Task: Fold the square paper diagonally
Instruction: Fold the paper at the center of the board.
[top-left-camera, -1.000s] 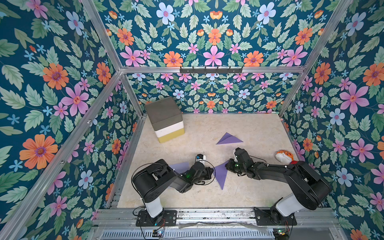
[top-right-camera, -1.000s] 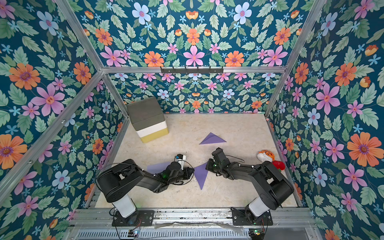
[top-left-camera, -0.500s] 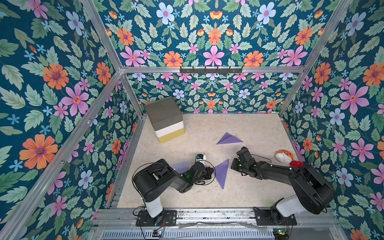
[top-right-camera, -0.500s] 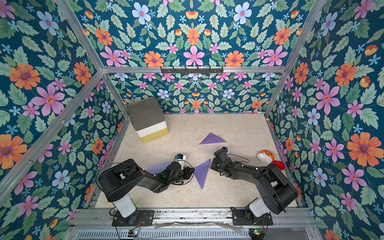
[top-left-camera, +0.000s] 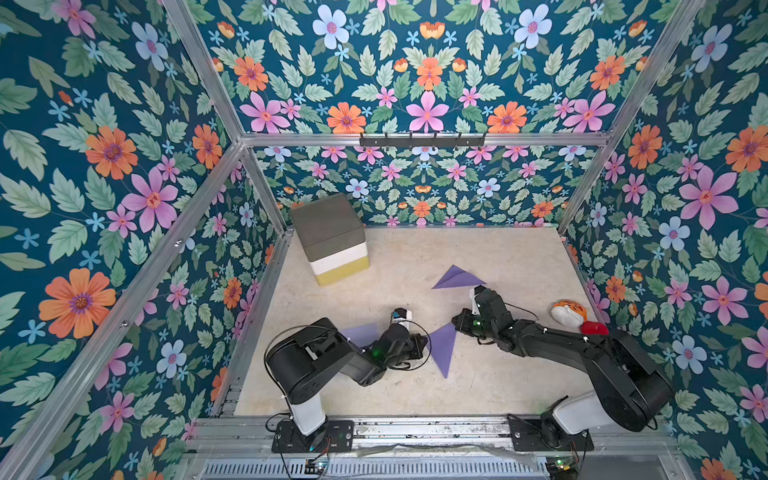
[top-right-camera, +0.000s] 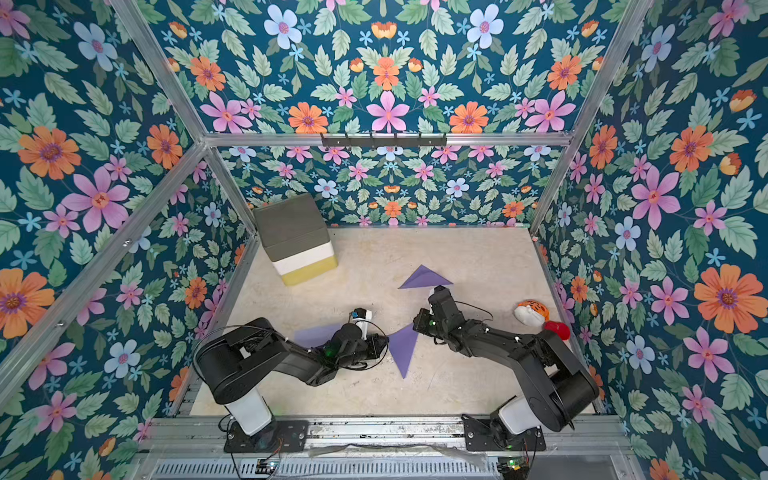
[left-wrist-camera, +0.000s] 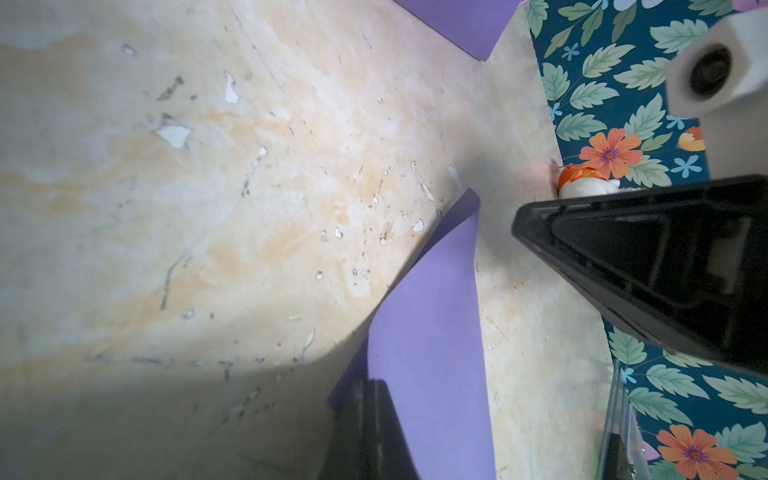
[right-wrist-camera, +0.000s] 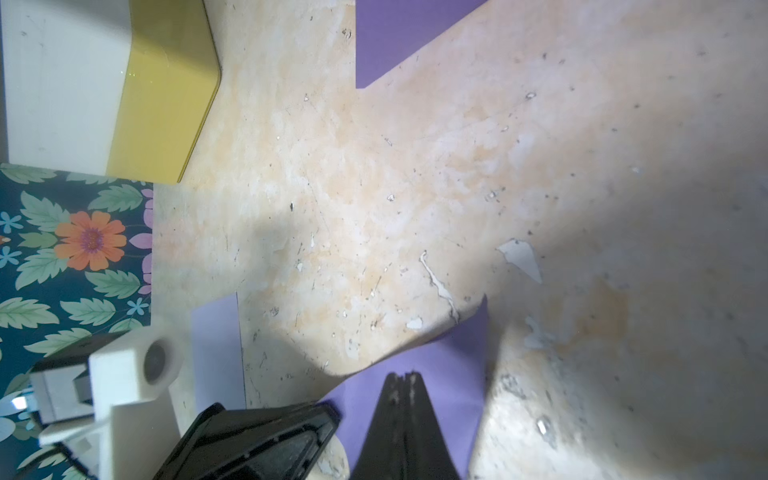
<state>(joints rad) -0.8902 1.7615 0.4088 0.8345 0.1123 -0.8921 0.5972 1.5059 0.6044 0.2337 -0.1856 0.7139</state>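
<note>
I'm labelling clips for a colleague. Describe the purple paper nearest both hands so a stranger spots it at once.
On the beige tabletop, find the left arm and right arm at the front. Between the left hand and right hand sits a purple paper triangle. The other triangle lies farther back; the flat purple sheet is beneath the left arm.

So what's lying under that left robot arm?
A flat pale purple sheet pokes out from beneath the left arm, lying on the table. The arm covers the rest, so its full shape, and anything else under there, can't be seen.
</note>
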